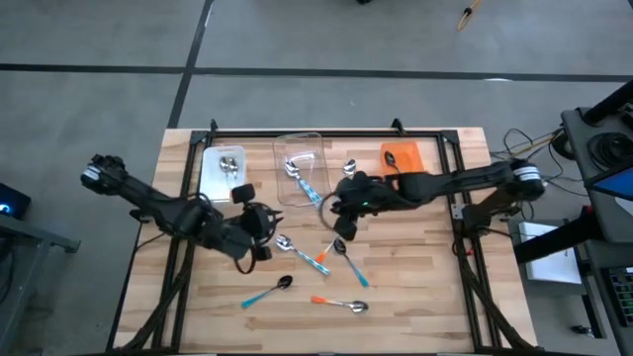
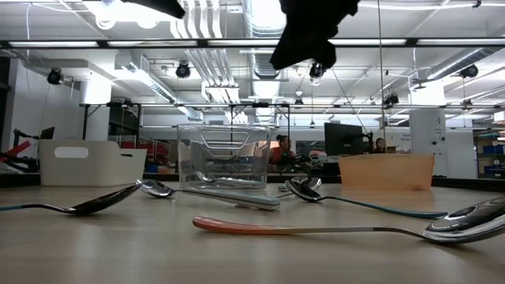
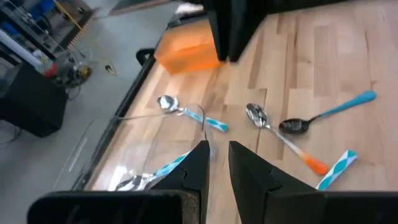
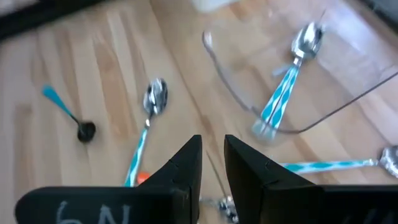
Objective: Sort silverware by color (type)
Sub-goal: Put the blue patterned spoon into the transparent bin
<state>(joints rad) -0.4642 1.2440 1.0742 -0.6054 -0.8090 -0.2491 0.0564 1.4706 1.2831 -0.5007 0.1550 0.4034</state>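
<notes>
My right gripper point(image 1: 339, 220) hangs above the table, fingers nearly together and empty. Nearest spoon point(image 1: 351, 262) lies just below them, long axis diagonal. Left gripper point(image 1: 259, 229) also narrow and empty, slightly farther off.

Three bins point(image 1: 302, 163) stand in a row along the worktop's point(image 1: 415, 297) far edge. Spoons point(image 1: 297, 254) lie scattered mid-worktop and toward the near edge; others lie inside the middle bin.
</notes>
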